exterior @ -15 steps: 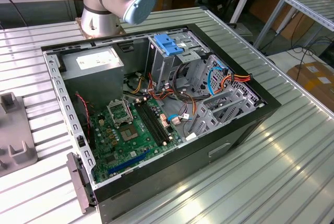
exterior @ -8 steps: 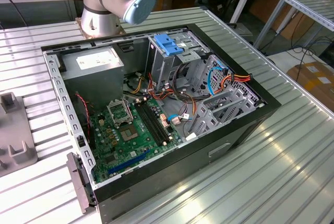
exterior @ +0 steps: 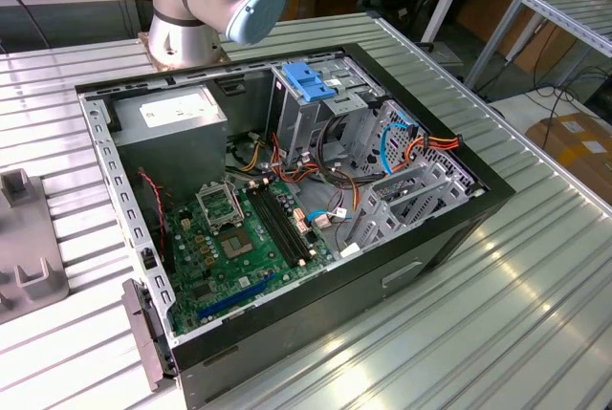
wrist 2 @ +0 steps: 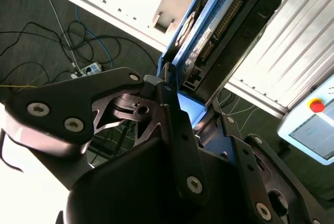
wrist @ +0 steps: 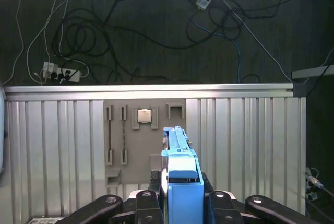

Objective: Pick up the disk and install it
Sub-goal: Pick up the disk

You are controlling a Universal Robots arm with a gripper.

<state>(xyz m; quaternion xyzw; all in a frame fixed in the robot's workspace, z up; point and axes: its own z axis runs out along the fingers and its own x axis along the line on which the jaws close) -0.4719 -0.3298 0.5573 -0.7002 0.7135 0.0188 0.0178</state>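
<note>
My gripper (wrist: 181, 197) is shut on the disk (wrist: 180, 153), a flat drive in bright blue carrier rails, seen edge-on between the black fingers (wrist: 146, 199). In the second wrist view the disk (wrist 2: 229, 31) sticks out from the gripper (wrist 2: 180, 98), showing its dark circuit side and connector row. It hangs in the air above the slatted metal table (wrist: 245, 145), over a grey fixture plate (wrist: 117, 130). The open computer case (exterior: 449, 228) lies on that table in the exterior view, with its metal drive bay (exterior: 325, 118) at the back.
A blue plastic bracket (exterior: 308, 80) tops the drive bay, and cables (exterior: 411, 147) fill the space beside it. The arm's base (exterior: 182, 9) stands behind the case. A grey fixture (exterior: 24, 238) sits at the exterior view's left. Cables and power strips (wrist: 57, 70) lie on the floor.
</note>
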